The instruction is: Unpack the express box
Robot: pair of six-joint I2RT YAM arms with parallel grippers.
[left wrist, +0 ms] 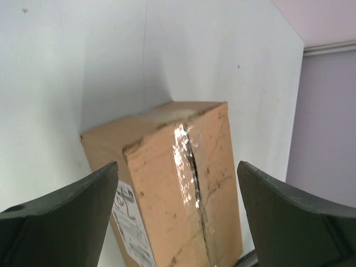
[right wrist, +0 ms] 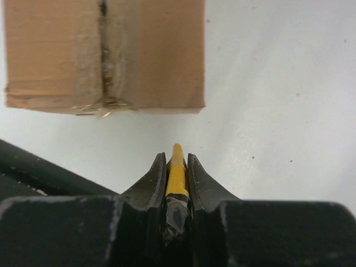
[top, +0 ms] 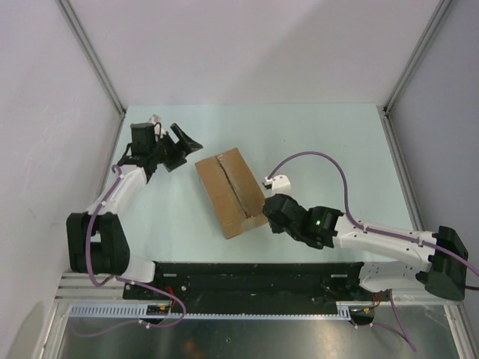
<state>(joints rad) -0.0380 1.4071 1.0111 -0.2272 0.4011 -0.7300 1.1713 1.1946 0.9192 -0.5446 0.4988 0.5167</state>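
The express box (top: 230,191) is a brown cardboard carton lying at an angle in the middle of the table, its flaps down and its taped centre seam showing a dark split. The left wrist view shows the box (left wrist: 183,183) with a white label (left wrist: 130,222) on its side. My left gripper (top: 183,152) is open and empty, just off the box's far left end, with the box framed between its fingers (left wrist: 67,217). My right gripper (top: 268,212) is at the box's near right corner, shut on a yellow-black utility knife (right wrist: 177,172). The knife tip points toward the box end (right wrist: 105,50), a short gap away.
A black base rail (top: 247,273) runs along the near edge behind the arms. Pale walls with aluminium posts (top: 93,56) enclose the table on the left, back and right. A purple cable (top: 329,161) loops over the right arm.
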